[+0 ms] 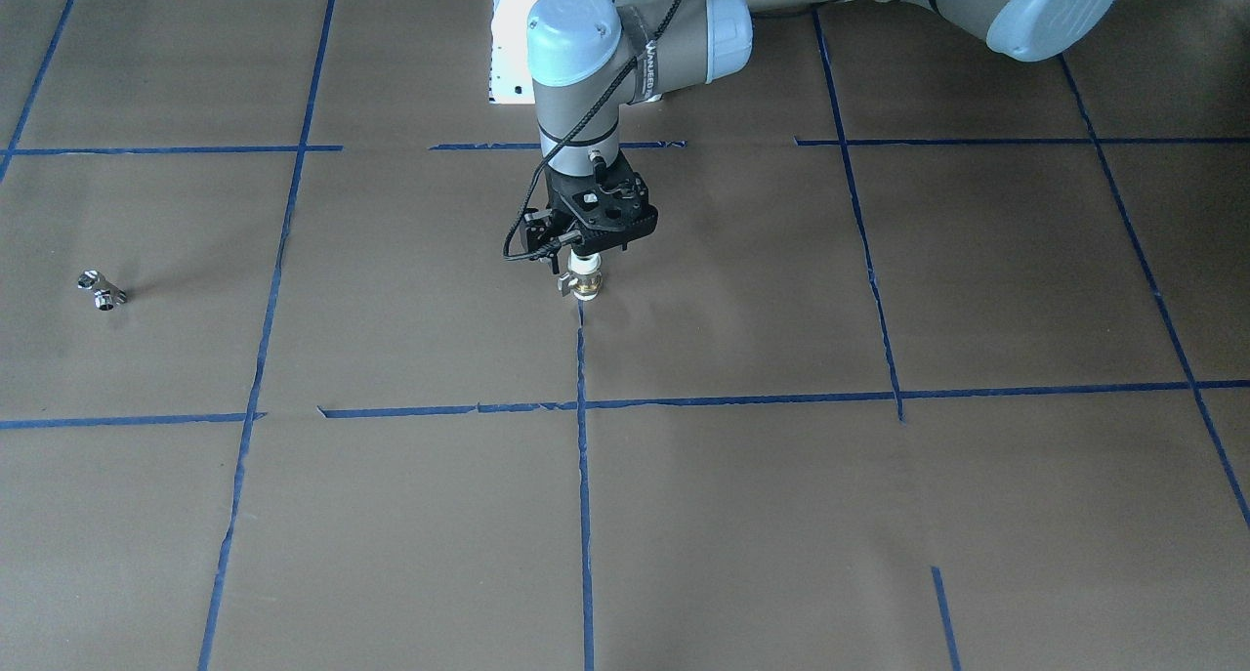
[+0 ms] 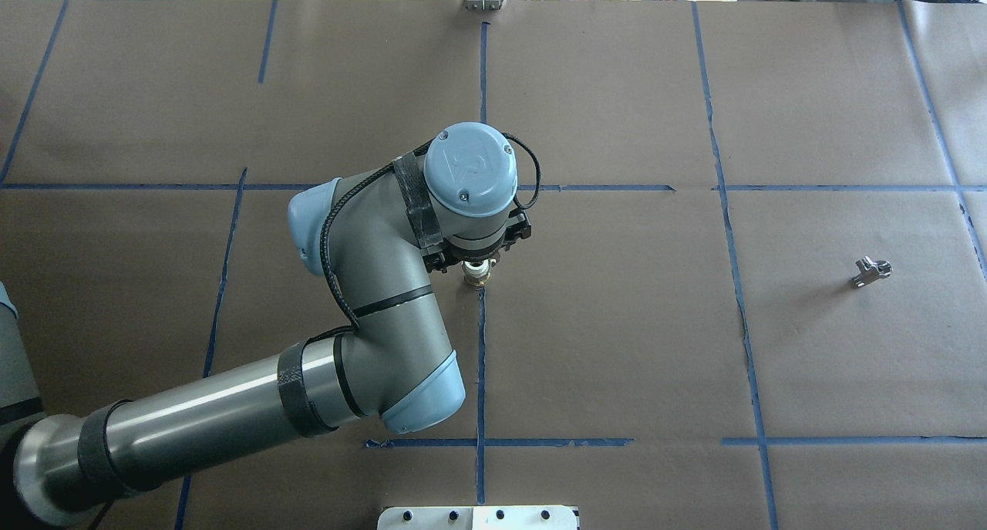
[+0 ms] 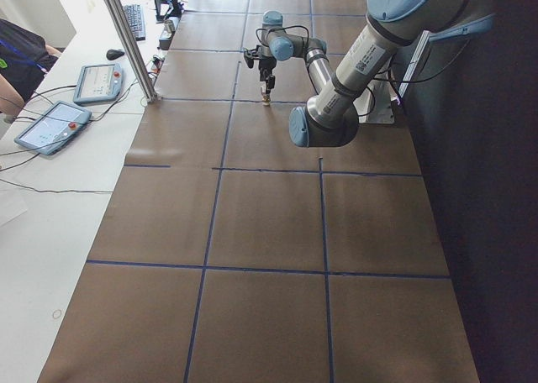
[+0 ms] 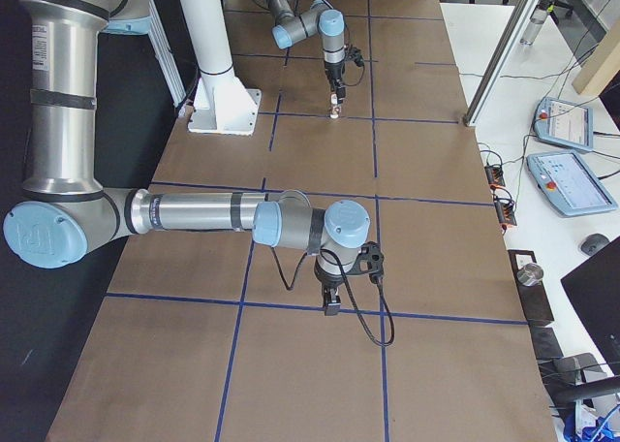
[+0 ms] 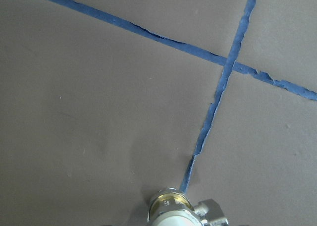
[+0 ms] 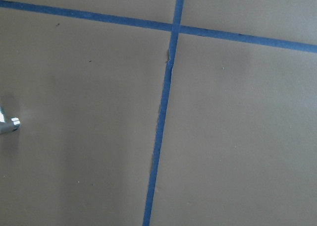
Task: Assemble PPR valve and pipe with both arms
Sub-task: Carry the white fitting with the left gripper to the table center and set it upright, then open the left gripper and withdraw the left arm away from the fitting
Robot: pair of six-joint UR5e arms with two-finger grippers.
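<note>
- Right now the left arm (image 2: 370, 283) hangs its jaws straight down. They are opening at the white top end of the PPR valve (image 1: 584, 278), with the brass band and little grey lever showing just beneath them.
- I cannot tell whether the valve's lower end touches the table (image 1: 879, 505). It sits very low, right at a blue tape line (image 1: 584, 456).
- The pipe (image 1: 102, 291) lies on the table well apart from the left jaws, over on the right arm's half.
- The right arm (image 4: 194, 212) points its jaws down at the table, well apart from the left jaws. I cannot tell whether they are open or closed.
- My worry is that the valve is now unheld, so a sideways push from the pipe could tip or twist it.
- The pipe is small, shiny and angled. A slightly off pinch could send it skidding or seat it crooked, and then the ends would jam rather than mate.
</note>
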